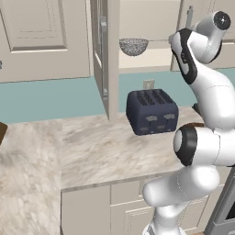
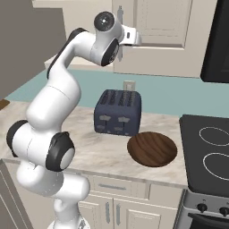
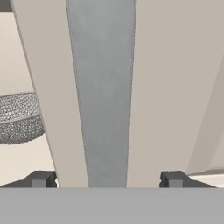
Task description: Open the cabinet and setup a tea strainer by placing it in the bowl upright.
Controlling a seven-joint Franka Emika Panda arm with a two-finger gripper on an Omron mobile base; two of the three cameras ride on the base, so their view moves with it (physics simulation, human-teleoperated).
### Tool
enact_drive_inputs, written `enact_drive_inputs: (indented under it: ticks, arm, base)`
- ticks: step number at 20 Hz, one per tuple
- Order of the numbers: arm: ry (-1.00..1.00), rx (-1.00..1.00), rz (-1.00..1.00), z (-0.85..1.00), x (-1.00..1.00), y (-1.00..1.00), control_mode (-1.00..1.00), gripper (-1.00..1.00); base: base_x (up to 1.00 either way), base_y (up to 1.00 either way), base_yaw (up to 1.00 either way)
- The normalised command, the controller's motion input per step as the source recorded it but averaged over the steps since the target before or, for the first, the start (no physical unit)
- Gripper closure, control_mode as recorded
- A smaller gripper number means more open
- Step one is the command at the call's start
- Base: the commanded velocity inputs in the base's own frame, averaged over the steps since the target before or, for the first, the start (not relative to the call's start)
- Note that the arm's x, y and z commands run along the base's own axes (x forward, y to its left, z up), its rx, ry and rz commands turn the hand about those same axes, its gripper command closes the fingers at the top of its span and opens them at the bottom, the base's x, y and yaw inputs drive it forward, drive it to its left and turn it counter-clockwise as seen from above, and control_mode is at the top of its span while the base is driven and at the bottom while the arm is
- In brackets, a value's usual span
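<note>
Here the gripper [image 3: 107,179] stands spread wide, one dark fingertip [image 3: 40,179] on each side of the grey bar handle [image 3: 103,94] of the cabinet [image 1: 106,59] door, so the handle sits straight ahead of it between the open jaws; whether either tip already touches the metal cannot be told.

Going left to right from the tool: off to its left and beyond the door edge, the tea strainer [image 3: 17,118] rests on the pale shelf, rim up. It is a thin mesh cup and likely very light and easily dented, with a curved, slippery wall; my judgement is that the stiff metal rim is the place to pinch it, with little force, so it stays upright. Straight ahead, the handle is rigid and smooth, a good hold for pulling, and a grip near its middle should keep the fingers from sliding along it. To the right lies only door panel.

The left door already stands open in the left base view; the right one looks shut or nearly so. The bowl [image 2: 152,148] sits well below the tool on the counter, just beside the toaster [image 2: 117,112], and is stiff wood, easy to drop into.

Hidden: the strainer's left part is cut off in the hand view, and the arm covers most of the bowl in the left base view.
</note>
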Motion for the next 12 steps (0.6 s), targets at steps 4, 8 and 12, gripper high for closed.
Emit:
enact_drive_inputs:
  ticks: [4,8,12]
  arm:
    - [0.00,0.00,0.03,0.00,0.16,0.00,-1.00,1.00]
    - [-0.03,0.00,0.03,0.00,0.13,0.00,-1.00,1.00]
    - [-0.01,0.00,0.01,-0.09,0.19,0.00,-1.00,1.00]
  base:
    - [0.00,0.00,0.00]
    - [0.00,0.00,0.00]
    - [0.00,0.00,0.00]
